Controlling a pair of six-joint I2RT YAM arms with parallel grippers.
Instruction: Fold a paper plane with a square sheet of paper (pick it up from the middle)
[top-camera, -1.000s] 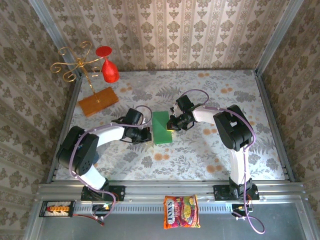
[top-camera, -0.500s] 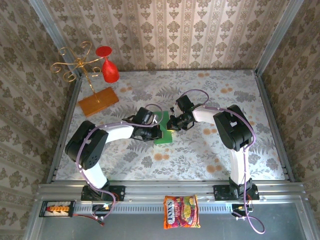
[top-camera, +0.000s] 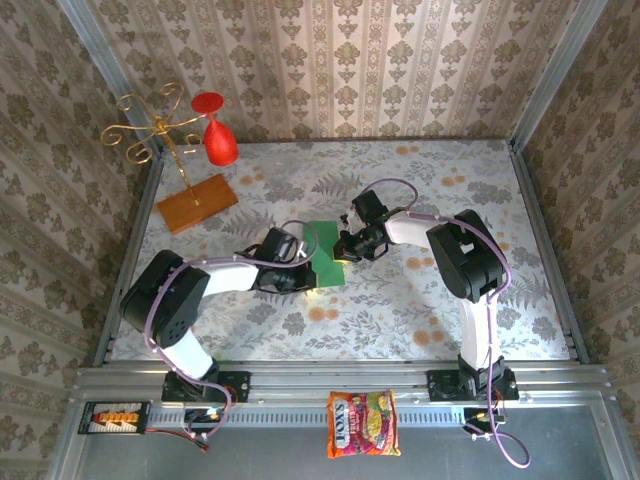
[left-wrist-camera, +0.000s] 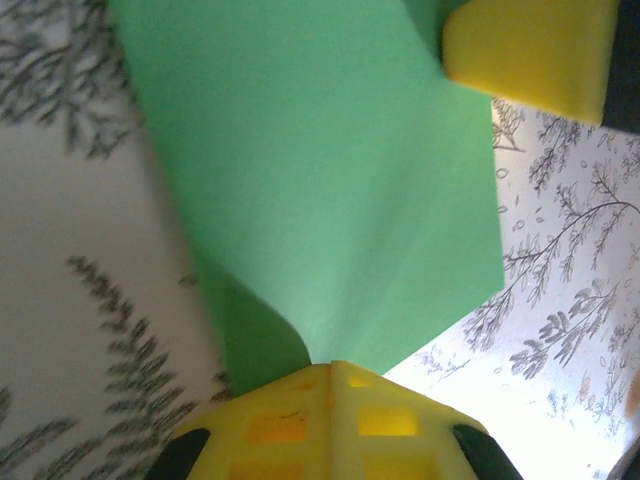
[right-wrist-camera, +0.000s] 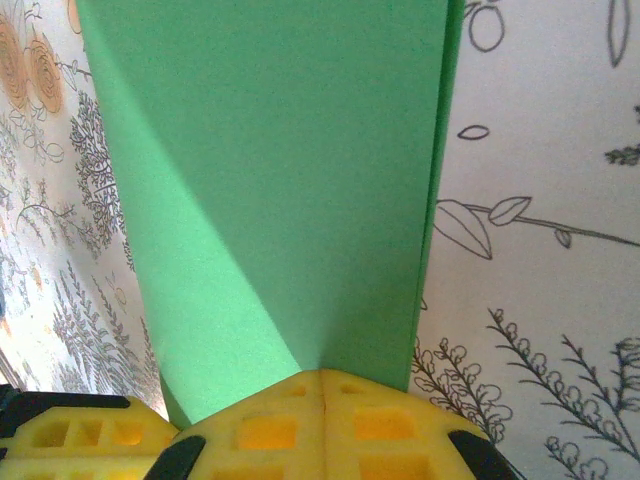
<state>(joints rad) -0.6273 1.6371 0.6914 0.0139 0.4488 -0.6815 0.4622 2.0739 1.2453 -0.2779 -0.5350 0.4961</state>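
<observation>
At the far left the orange-brown board (top-camera: 196, 203) with its wire stand sits well apart from the work, so I leave it alone. My left gripper (top-camera: 300, 281) is fully closed, its yellow fingers (left-wrist-camera: 270, 425) pressing along the near-left edge of the square sheet of paper (top-camera: 325, 258). The paper lies flat under the fingertips, which I take to be creasing the fold. The sheet lies mid-table between the two arms, already folded to a narrower band with a doubled edge along one side. On its right, my right gripper (top-camera: 346, 250) is also fully closed, clamped on the opposite edge. I judge it is anchoring the layers so they do not slide. The snack packet (top-camera: 362, 424) lies on the near rail, out of play.
</observation>
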